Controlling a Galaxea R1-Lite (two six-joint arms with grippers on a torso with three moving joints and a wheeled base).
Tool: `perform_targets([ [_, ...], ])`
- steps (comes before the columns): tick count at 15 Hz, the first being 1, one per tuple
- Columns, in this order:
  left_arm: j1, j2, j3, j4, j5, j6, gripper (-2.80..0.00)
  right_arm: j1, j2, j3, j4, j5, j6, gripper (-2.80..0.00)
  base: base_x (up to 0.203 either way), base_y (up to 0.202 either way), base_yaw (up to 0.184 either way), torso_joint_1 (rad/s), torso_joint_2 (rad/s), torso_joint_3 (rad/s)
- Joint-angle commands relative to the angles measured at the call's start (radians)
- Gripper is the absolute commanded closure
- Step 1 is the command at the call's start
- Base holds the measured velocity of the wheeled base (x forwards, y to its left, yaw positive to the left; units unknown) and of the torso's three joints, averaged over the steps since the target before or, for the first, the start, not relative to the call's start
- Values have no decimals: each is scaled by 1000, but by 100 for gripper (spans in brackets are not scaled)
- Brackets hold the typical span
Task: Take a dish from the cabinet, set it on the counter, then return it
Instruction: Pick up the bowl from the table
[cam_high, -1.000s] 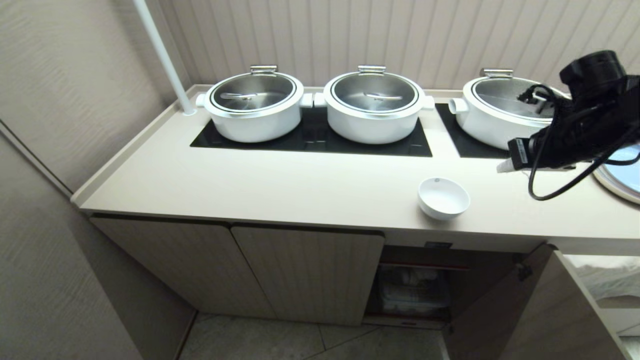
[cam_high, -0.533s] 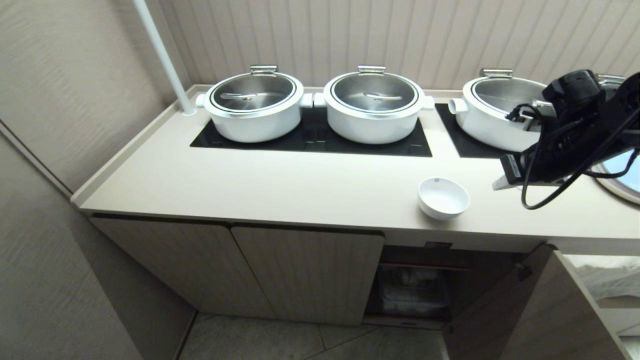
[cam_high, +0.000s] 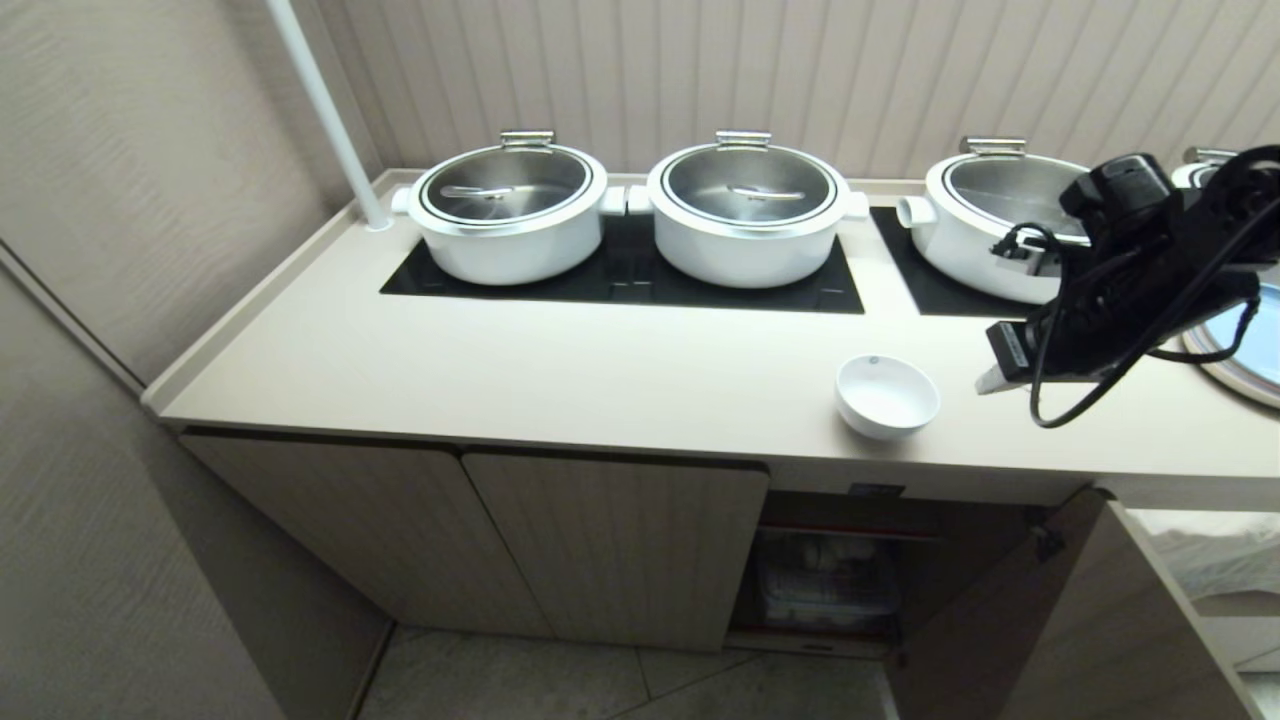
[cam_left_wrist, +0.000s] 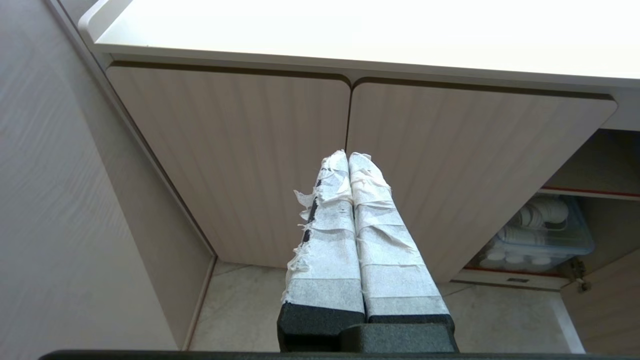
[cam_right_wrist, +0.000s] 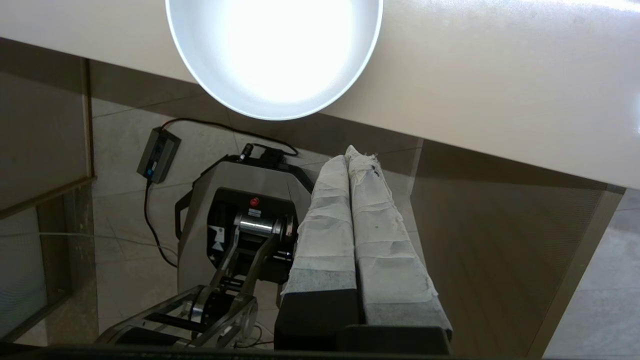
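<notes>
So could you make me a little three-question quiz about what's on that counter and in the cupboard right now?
1. True or false: the small white bowl stands on the counter, and no pincer holds it.
2. How many lidded white pots stand on the left black cooktop panel?
3. The cabinet compartment below the bowl is: A) shut, B) open, with a clear bin of dishes inside, C) open and bare.

Key:
1. True. The right pincer is shut, empty, beside the bowl.
2. Two.
3. B.
</notes>
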Motion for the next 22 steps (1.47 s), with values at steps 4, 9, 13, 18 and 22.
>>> perform_targets([
  [4, 0, 0, 1, 0, 1, -1, 0, 23, 49, -54, 9, -73, 6, 0, 0, 0, 0, 0, 0, 0],
  [9, 0, 0, 1, 0, 1, -1, 0, 43, 57, -59, 9, -73, 9, 0, 0, 0, 0, 0, 0, 0],
  [13, 0, 0, 0, 0, -1, -1, 0, 52, 55, -62, 11, -73, 59, -280, 0, 0, 0, 0, 0, 0],
  [18, 0, 0, -1, 0, 1, -1, 0, 51, 56, -58, 16, -73, 104, -280, 0, 0, 0, 0, 0, 0],
  [22, 0, 0, 1, 0, 1, -1, 0, 51, 78, -56, 12, -73, 104, -280, 0, 0, 0, 0, 0, 0],
])
